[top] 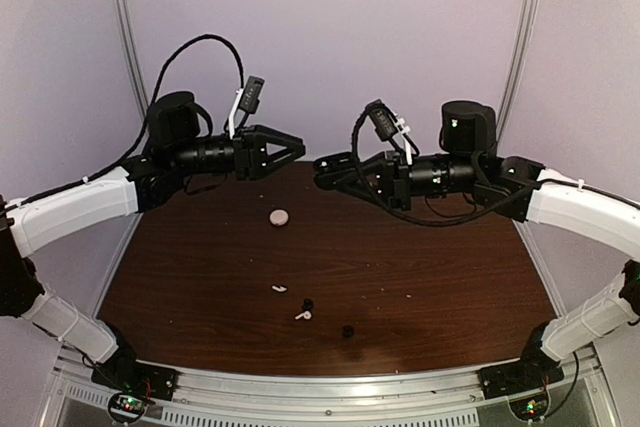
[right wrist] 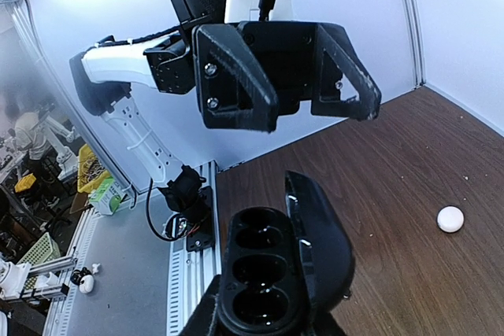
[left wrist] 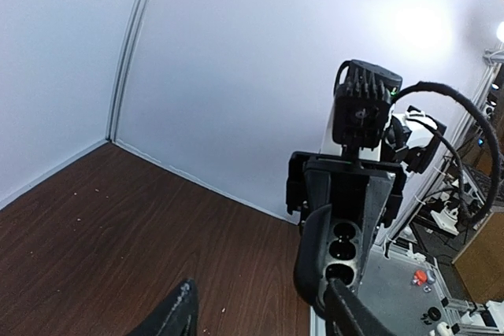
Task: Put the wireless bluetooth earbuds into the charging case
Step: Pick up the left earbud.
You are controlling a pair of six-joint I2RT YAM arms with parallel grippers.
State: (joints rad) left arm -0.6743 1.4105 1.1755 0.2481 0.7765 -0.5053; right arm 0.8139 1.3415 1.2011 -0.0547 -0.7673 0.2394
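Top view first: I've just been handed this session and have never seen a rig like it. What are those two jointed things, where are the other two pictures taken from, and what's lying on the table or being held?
Those are two robot arms bolted at the table's near edge, seen from a camera above and behind them. The other two pictures come from a camera on each wrist, so each mostly shows the opposite arm. The right fingers are shut on the charging case, which has its lid up and wells that look empty. The left fingers stand open, holding nothing, facing the case. On the table lie two black earbuds, two white stemmed earbuds and, farther back, a pink round case.
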